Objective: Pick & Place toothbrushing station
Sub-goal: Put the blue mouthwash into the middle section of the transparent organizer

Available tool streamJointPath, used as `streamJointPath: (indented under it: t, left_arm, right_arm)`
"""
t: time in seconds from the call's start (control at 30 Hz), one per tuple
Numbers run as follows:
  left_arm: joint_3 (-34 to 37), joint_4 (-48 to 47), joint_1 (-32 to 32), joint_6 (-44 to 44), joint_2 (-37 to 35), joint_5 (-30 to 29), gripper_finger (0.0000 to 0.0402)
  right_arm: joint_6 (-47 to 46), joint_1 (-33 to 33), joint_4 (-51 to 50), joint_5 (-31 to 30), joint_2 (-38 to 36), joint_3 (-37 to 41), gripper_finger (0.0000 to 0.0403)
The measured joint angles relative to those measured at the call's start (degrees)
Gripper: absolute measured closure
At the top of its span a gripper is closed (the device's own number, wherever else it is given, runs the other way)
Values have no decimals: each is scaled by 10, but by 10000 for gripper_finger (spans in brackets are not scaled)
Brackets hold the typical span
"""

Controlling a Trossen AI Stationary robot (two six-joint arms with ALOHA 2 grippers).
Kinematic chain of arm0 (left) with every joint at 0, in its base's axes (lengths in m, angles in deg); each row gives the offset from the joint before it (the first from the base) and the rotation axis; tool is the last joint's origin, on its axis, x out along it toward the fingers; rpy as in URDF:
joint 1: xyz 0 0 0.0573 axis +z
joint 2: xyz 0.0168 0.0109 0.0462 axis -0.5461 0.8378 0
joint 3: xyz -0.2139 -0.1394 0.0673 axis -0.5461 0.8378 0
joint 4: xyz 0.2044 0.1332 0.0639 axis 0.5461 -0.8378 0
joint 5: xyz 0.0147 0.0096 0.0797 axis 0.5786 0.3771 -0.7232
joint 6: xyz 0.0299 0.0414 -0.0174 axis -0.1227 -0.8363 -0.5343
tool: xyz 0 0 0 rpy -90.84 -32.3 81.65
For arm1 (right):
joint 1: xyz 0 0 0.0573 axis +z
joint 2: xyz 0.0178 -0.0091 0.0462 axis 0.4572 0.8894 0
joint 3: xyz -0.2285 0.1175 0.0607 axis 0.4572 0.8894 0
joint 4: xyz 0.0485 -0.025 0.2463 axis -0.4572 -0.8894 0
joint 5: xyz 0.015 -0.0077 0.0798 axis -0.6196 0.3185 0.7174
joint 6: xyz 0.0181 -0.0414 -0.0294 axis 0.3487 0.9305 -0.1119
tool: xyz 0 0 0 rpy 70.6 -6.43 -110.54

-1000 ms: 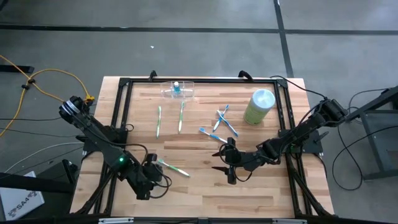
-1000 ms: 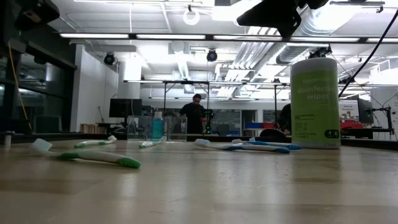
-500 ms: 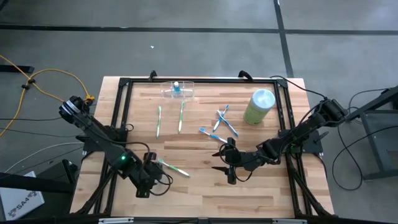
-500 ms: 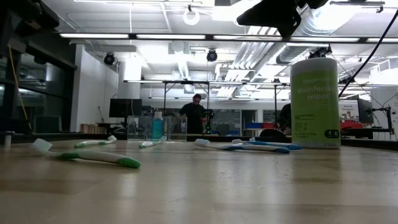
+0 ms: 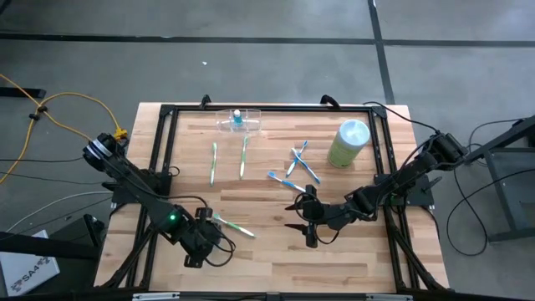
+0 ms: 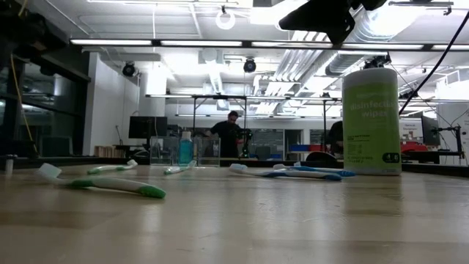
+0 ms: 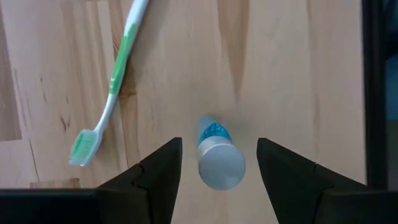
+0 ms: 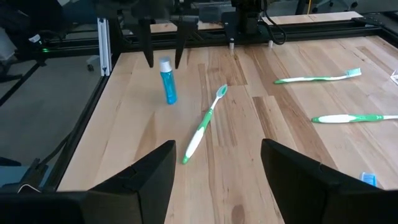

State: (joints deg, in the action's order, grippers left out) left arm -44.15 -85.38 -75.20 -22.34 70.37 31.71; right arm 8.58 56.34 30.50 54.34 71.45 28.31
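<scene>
The wooden table (image 5: 276, 251) is carrying the clear toothbrushing station (image 5: 239, 122) near its far edge. The left gripper (image 7: 217, 163) is hanging open and empty directly over a small blue tube (image 7: 219, 158) standing near the table's front-left corner, a green toothbrush (image 7: 111, 92) lying beside it. The right gripper (image 8: 217, 163) is waiting partly open and empty near the table's middle.

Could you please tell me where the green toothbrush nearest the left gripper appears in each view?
High view: green toothbrush, front left, beside the left gripper.
Low view: left foreground, nearest.
Left wrist view: upper left.
Right wrist view: centre.
Landmark: blue bottle beside it, in both wrist views.
</scene>
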Motion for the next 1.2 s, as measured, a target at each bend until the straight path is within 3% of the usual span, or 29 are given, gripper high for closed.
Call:
streamJointPath:
  t: [0.37, 0.9, 1.2]
  left_arm:
    - [0, -1, 0, 0, 38, 7, 199]
    - [-1, -1, 1, -15, 39, -2, 202]
    - [-1, -1, 15, -15, 39, -2, 265]
  right_arm:
    - [-17, 1, 0, 0, 0, 0, 176]
    - [-17, 1, 0, 0, 0, 0, 176]
    - [-17, 1, 0, 0, 0, 0, 176]
